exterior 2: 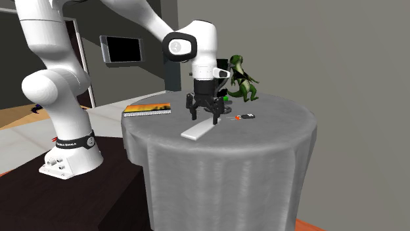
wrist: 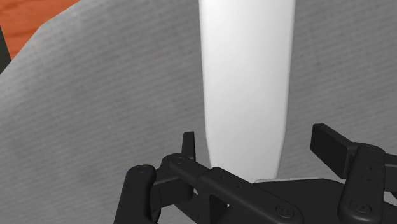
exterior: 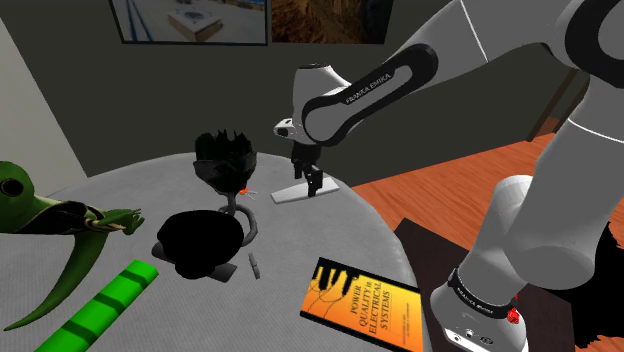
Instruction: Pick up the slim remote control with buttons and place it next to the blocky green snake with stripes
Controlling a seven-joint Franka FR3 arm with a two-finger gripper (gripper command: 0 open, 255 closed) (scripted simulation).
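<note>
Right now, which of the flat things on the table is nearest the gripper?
The white remote, lying between the fingers of the open gripper; the book and green striped snake lie far off.

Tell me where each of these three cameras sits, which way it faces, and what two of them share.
Shoulder view: beside the stand, looking down across the grey table; the white arm reaches to the gripper over the white remote.
Second exterior view: off the table's side, facing the arm and its base.
Wrist view: on the gripper, looking down at the remote between open fingers.
Both exterior views share the book, remote and gripper.
</note>
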